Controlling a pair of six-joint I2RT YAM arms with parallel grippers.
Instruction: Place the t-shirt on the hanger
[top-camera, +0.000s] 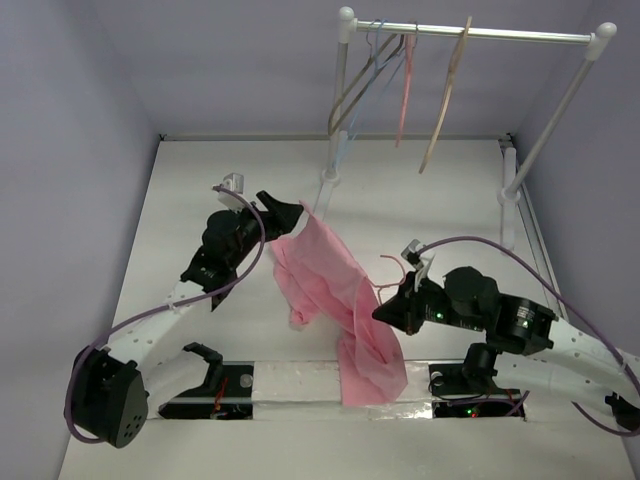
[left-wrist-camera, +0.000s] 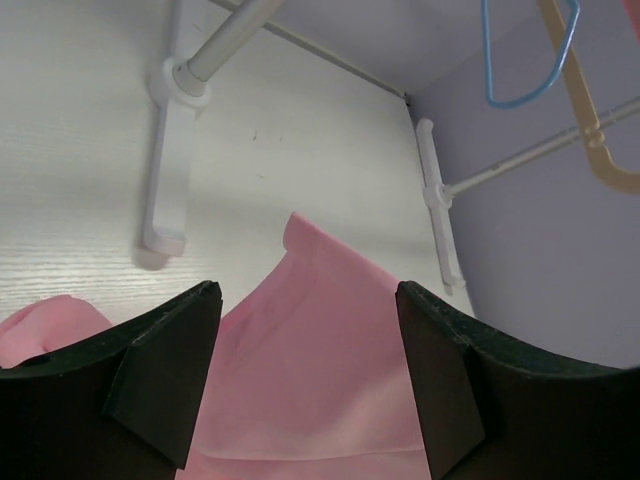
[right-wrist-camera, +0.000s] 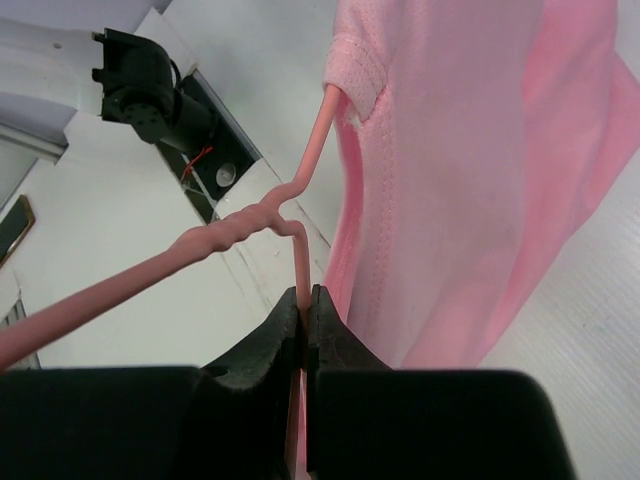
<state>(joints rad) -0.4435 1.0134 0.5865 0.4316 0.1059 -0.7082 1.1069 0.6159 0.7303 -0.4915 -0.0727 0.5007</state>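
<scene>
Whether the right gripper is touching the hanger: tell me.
Touching. The right wrist view shows the right gripper clamped on the hanger, jaws shut on its wire just below the twist, no gap.

Top camera, above and behind the arms, looks down over the table (top-camera: 200, 180) to the rack (top-camera: 470, 33); wrist cameras look close past the left gripper (left-wrist-camera: 308, 295) toward the rack's feet and past the right gripper (right-wrist-camera: 308, 300) at the hanger (right-wrist-camera: 240, 225); all three share the t-shirt (top-camera: 330, 280).
</scene>
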